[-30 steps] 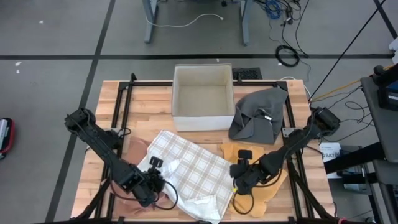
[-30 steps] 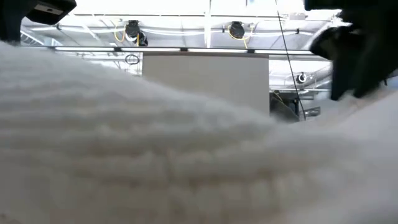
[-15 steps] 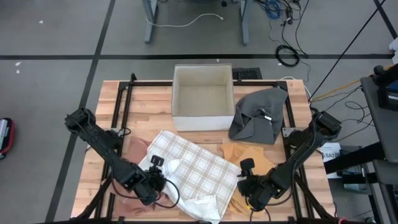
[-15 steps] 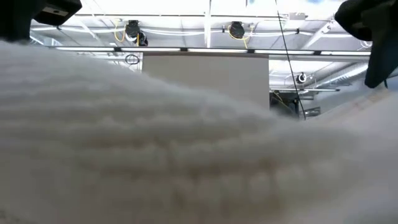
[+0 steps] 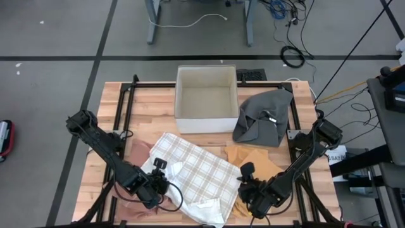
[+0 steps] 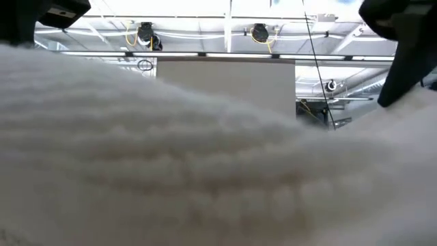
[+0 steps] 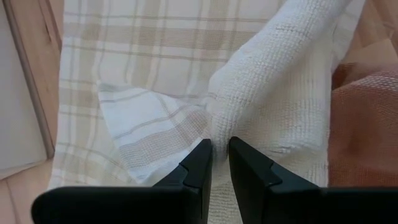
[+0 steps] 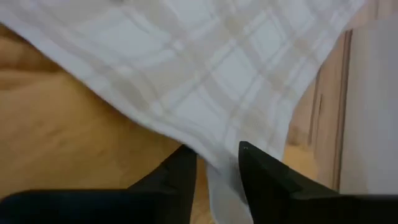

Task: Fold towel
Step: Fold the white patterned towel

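Plaid towel is pinched by left gripper and straddled by right gripper, grasp unclear.

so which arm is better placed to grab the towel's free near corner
Right: the right gripper sits at that edge of the checked towel, fingers straddling it. The left gripper already pinches the other side.

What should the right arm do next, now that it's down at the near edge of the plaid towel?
Probably finish closing the right gripper on the plaid towel. In the right wrist view the towel's edge hangs between its fingers, which stand apart with cloth in the gap. The left gripper already pinches a bunched fold at the towel's other near corner, so both corners could then lift together.
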Robot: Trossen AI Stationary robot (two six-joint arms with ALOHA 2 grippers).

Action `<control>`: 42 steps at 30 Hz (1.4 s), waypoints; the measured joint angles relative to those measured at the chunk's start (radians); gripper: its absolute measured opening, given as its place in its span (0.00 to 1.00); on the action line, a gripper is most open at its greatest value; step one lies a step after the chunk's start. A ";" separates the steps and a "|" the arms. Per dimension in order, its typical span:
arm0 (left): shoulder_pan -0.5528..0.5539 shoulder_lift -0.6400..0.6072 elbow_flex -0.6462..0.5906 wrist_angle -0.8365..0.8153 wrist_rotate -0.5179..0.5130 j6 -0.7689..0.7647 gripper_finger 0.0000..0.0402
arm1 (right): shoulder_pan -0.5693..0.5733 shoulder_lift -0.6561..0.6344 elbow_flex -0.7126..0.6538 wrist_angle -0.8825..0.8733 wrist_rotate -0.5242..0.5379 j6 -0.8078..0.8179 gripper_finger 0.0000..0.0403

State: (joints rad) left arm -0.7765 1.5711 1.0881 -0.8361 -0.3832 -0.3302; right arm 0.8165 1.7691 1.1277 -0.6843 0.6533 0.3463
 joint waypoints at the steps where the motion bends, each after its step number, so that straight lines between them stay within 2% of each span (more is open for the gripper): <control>1: 0.000 0.000 0.000 0.000 0.000 0.002 0.15 | 0.000 0.000 0.011 -0.001 -0.001 -0.010 0.24; 6: 0.000 0.000 0.000 0.000 0.000 0.002 0.15 | 0.000 0.000 0.057 -0.002 -0.049 -0.037 0.19; 12: 0.000 0.000 0.000 0.000 -0.001 -0.002 0.15 | 0.003 -0.001 0.097 -0.027 -0.096 -0.024 0.22; 42: 0.000 0.000 0.000 0.023 -0.010 0.002 0.15 | -0.003 0.027 0.105 -0.130 -0.128 0.029 0.25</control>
State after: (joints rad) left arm -0.7765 1.5711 1.0878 -0.8135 -0.3927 -0.3283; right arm 0.8138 1.7960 1.2331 -0.8140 0.5256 0.3758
